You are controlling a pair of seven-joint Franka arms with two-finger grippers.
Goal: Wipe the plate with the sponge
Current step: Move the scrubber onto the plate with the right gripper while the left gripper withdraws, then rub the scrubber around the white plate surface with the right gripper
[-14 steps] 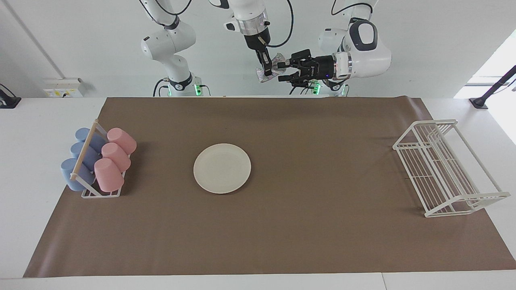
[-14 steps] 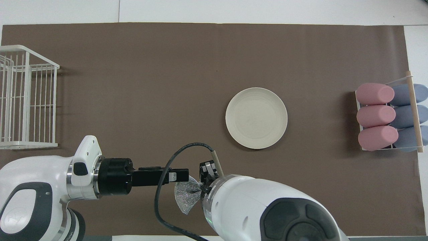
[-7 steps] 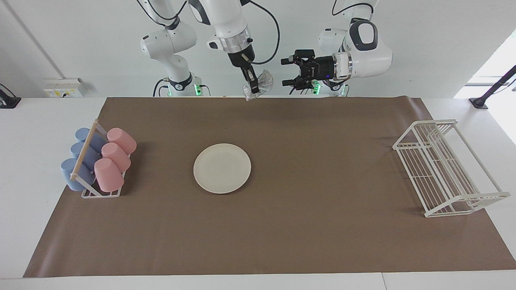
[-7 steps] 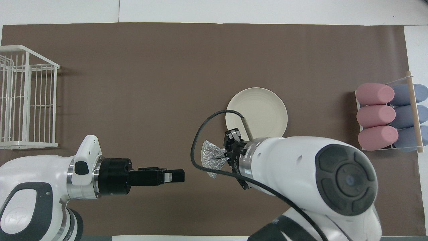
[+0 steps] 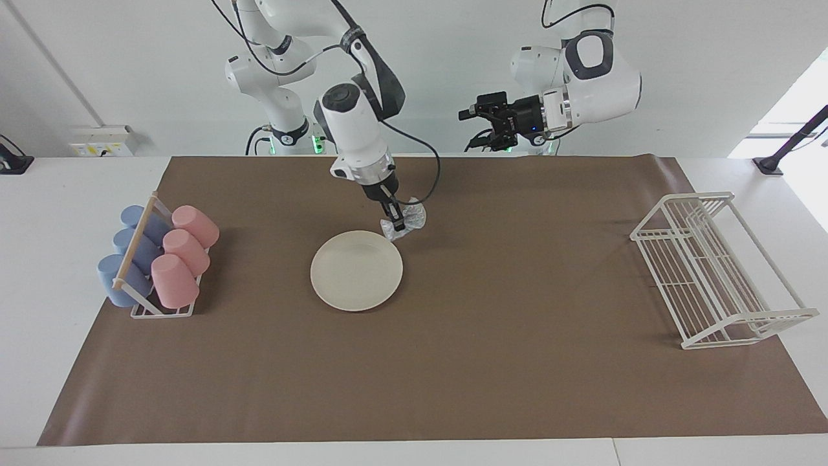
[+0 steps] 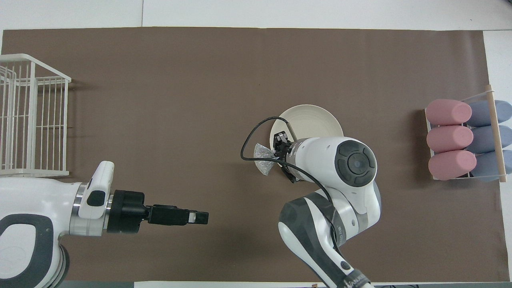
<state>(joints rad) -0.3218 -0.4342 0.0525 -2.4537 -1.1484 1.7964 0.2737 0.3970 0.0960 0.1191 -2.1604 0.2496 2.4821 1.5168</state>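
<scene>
Right gripper [image 5: 396,223] pinching sponge [image 5: 406,222] beside plate [image 5: 356,270], left gripper [image 5: 467,115] spread, empty.

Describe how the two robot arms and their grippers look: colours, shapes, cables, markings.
Both arms are glossy white with rounded shells, dark grey joint caps and silver wrist rings. Each ends in a black gripper: the right gripper slim, the left gripper on a blocky black body with a small blue light. A black cable loops beside the right wrist. Green lights glow at the bases.
</scene>
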